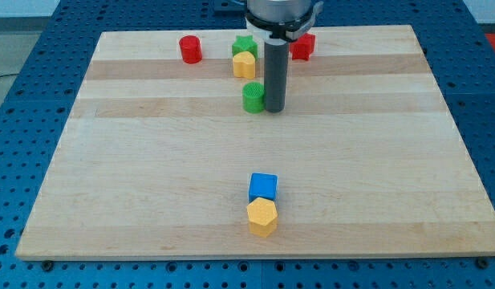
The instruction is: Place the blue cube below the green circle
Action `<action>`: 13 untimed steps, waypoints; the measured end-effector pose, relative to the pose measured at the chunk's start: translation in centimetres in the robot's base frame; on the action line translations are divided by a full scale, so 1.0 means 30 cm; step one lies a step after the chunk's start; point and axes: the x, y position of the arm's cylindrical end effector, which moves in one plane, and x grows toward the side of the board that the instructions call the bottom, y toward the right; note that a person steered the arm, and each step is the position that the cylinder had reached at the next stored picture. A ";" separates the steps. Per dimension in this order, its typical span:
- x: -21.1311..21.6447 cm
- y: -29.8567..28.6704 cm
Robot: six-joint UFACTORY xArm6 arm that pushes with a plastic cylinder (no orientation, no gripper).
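The blue cube [263, 186] sits low in the middle of the wooden board [151, 160], touching a yellow hexagonal block [262, 216] just below it. The green circle [253, 96], a short cylinder, stands in the upper middle. My tip [275, 109] rests on the board right beside the green circle, on its right side, touching or nearly touching it. The blue cube is far below the tip.
A red cylinder [190, 49] stands at the upper left. A green block [245, 45] and a yellow block [244, 64] sit together above the green circle. A red block [303, 46] shows at the top, right of the rod.
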 end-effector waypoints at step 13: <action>0.344 -0.051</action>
